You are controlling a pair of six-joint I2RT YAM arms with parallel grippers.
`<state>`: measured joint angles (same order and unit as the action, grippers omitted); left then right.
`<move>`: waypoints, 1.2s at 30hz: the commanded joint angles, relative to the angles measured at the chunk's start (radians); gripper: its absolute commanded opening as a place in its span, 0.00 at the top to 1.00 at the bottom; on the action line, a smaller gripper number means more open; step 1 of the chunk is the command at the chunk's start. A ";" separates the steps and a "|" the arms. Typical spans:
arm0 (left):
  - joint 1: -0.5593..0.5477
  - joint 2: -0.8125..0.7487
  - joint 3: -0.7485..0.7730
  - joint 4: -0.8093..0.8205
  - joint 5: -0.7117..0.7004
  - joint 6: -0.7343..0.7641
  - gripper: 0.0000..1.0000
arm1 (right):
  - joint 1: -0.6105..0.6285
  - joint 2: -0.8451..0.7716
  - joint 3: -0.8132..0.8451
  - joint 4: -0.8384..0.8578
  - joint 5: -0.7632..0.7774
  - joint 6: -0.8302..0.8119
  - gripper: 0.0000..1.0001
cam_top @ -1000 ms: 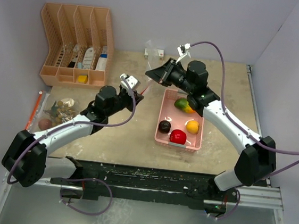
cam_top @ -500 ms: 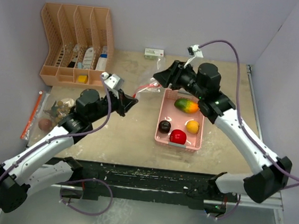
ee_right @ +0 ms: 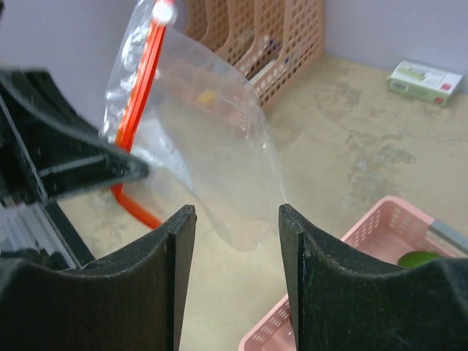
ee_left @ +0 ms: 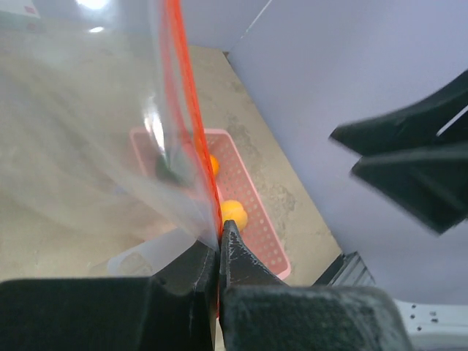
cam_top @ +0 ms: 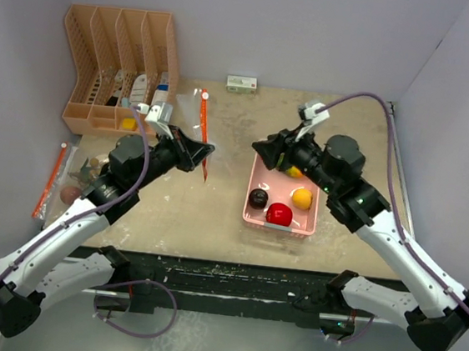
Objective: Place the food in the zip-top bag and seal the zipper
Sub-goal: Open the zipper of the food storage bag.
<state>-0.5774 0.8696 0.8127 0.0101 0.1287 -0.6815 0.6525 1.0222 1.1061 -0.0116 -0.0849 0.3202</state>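
Observation:
My left gripper [cam_top: 201,150] is shut on the red zipper edge of the clear zip-top bag [cam_top: 191,121] and holds it up above the table. In the left wrist view the zipper strip [ee_left: 183,88] runs straight into my shut jaws [ee_left: 218,243]. My right gripper [cam_top: 261,149] stands open and empty over the far left corner of the pink basket [cam_top: 292,229]; the bag [ee_right: 205,139] hangs ahead of it [ee_right: 238,219], apart. In the basket lie a red apple [cam_top: 278,214], a dark ball [cam_top: 258,198], a yellow-orange lemon [cam_top: 302,198] and a mango [ee_right: 417,257], partly hidden under the right arm.
An orange slotted organiser [cam_top: 120,63] stands at the back left. A small white box [cam_top: 242,82] lies by the back wall. At the left table edge lies a second bag with small toy foods [cam_top: 94,171] and a brown ball [cam_top: 69,195].
My right gripper has let go of the bag, opened and drawn back toward the basket. My left gripper has swung left and keeps the bag, which now hangs from it alone.

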 commanded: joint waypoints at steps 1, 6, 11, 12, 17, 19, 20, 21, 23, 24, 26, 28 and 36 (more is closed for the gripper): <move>-0.002 0.070 0.109 0.026 -0.057 -0.109 1.00 | 0.100 0.062 0.008 0.015 0.030 -0.115 0.48; -0.002 0.173 0.181 0.050 -0.077 -0.130 1.00 | 0.202 0.163 0.063 0.061 0.084 -0.117 0.48; -0.002 0.188 0.174 0.089 -0.128 -0.192 1.00 | 0.220 0.184 0.046 0.137 0.109 -0.089 0.48; -0.002 0.189 0.175 0.096 -0.128 -0.202 1.00 | 0.223 0.193 0.046 0.144 0.106 -0.087 0.48; -0.002 0.190 0.166 0.130 -0.109 -0.251 1.00 | 0.229 0.221 0.017 0.212 0.133 -0.071 0.48; -0.002 0.189 0.166 0.135 -0.098 -0.264 1.00 | 0.230 0.233 0.008 0.232 0.149 -0.073 0.47; -0.002 0.188 0.167 0.138 -0.089 -0.268 1.00 | 0.230 0.240 0.008 0.241 0.151 -0.072 0.47; -0.002 0.188 0.167 0.139 -0.084 -0.271 1.00 | 0.230 0.247 0.008 0.248 0.146 -0.071 0.47; -0.002 0.190 0.163 0.139 -0.081 -0.272 1.00 | 0.230 0.259 0.010 0.266 0.129 -0.063 0.48; -0.002 0.190 0.163 0.140 -0.082 -0.273 1.00 | 0.230 0.265 0.014 0.271 0.121 -0.062 0.49; -0.002 0.193 0.157 0.146 -0.082 -0.276 1.00 | 0.231 0.283 0.024 0.272 0.107 -0.061 0.53; -0.002 0.195 0.154 0.159 -0.072 -0.282 1.00 | 0.231 0.300 0.027 0.274 0.111 -0.063 0.59; -0.002 0.176 0.146 0.125 -0.050 -0.258 1.00 | 0.231 0.288 0.006 0.250 0.172 -0.046 0.98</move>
<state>-0.5774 1.0721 0.9508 0.1097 0.0563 -0.9508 0.8845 1.3418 1.1137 0.2039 0.0399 0.2543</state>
